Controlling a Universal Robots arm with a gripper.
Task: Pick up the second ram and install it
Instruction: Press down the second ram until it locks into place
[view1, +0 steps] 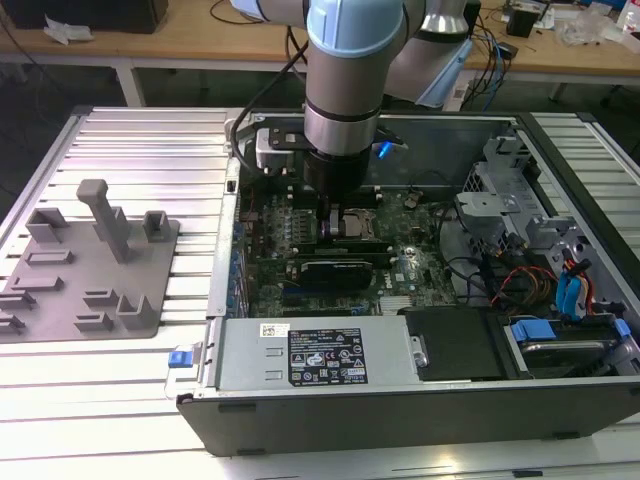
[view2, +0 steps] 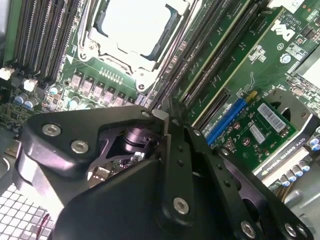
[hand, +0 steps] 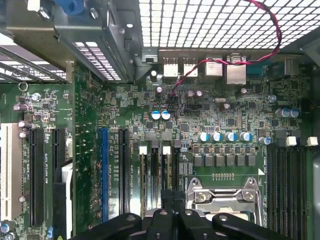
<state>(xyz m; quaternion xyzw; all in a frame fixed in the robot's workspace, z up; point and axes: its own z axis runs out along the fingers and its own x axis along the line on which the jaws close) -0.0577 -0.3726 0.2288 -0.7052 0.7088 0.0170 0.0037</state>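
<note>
My gripper (view1: 325, 222) reaches down into the open computer case (view1: 400, 400), at the memory slots beside the processor socket (view1: 356, 224). In the first wrist view the black fingertips (hand: 165, 197) stand close together over one slot. A thin strip, the second ram (hand: 167, 170), runs on edge along that slot between white latches; the gripper (hand: 168, 199) is shut on its near end. In the second wrist view the gripper (view2: 162, 117) hides the stick, with the socket (view2: 135, 25) just beyond.
The grey tray (view1: 90, 290) with its upright holders lies outside the case on the exterior view's left. A graphics card (view1: 335, 268), the power supply (view1: 310, 355), drive cages (view1: 520, 210) and loose cables (view1: 520, 280) crowd the motherboard (view1: 410, 290).
</note>
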